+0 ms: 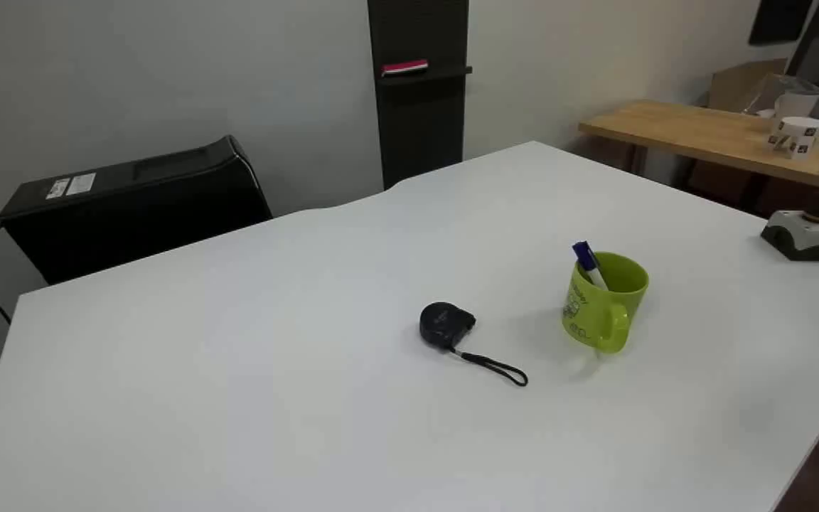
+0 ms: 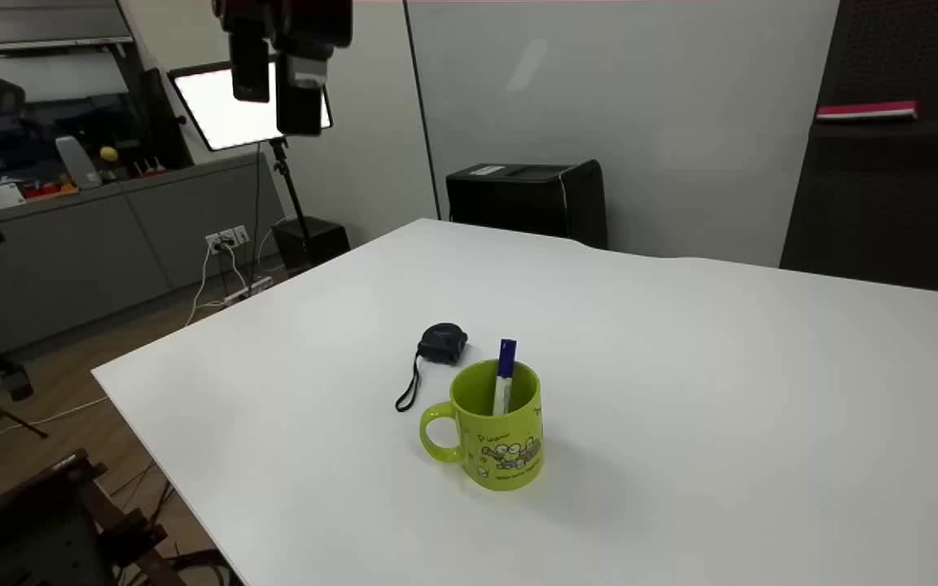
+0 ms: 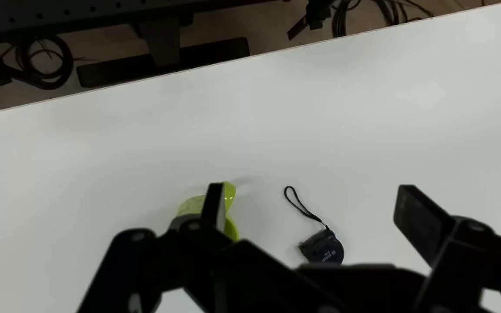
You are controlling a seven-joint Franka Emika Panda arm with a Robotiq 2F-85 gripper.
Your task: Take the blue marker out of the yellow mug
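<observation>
The yellow mug [image 1: 587, 309] stands upright on the white table; it also shows in an exterior view [image 2: 506, 452]. The blue marker [image 1: 585, 257] stands tilted inside it, blue cap up above the rim, and it also shows in an exterior view [image 2: 506, 360]. In the wrist view the mug [image 3: 191, 206] is partly hidden behind the left finger, and the marker is hidden. My gripper [image 3: 313, 208] is open, with its fingers wide apart and nothing between them. In an exterior view the gripper [image 2: 275, 98] hangs high above the table, apart from the mug.
A black tape measure [image 1: 445, 325] with a cord loop lies beside the mug; it also shows in an exterior view [image 2: 442, 343] and in the wrist view [image 3: 323, 248]. A grey and black box [image 1: 807, 235] sits at the table's edge. A black case [image 1: 139, 206] stands behind the table.
</observation>
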